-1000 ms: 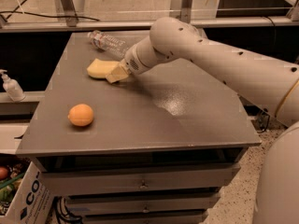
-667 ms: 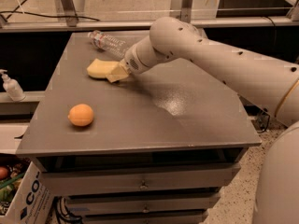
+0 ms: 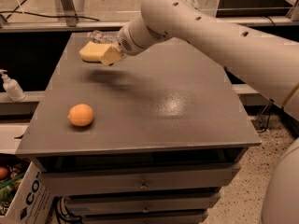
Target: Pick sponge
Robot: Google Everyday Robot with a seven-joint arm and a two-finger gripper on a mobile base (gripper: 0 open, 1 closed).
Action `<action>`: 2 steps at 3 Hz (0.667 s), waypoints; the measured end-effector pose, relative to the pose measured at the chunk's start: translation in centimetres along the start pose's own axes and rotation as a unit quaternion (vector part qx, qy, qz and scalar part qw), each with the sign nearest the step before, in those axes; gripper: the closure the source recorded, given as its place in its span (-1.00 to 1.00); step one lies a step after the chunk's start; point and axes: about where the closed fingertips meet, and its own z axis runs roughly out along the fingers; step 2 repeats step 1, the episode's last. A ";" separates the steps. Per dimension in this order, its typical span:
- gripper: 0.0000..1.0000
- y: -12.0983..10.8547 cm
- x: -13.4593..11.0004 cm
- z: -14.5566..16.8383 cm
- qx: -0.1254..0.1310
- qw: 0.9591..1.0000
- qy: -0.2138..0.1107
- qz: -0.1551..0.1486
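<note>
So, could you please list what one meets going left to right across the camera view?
The pump bottle, orange fruit, gripper shut on the sponge over the table, robot arm.

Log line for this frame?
gripper: shut on sponge, above far-left of table | sponge: clear of table, shadow below | orange: front-left on table

It looks like a robot test lab or workshop: a grey metal drawer cabinet (image 3: 140, 183) stands on a speckled hard floor (image 3: 243, 195), with loose black cables (image 3: 63, 211) and a printed cardboard box (image 3: 30, 199) beside it. A white pump bottle (image 3: 11, 86) sits on a side ledge. The arm's gripper (image 3: 111, 55) holds the pale yellow sponge (image 3: 91, 51) above the cabinet's far left.
</note>
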 end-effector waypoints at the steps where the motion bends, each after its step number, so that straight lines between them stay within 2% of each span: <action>1: 1.00 0.0 -0.1 -0.1 0.001 1.000 0.000 0.000; 2: 1.00 0.0 -0.1 -0.1 0.001 1.000 0.000 0.000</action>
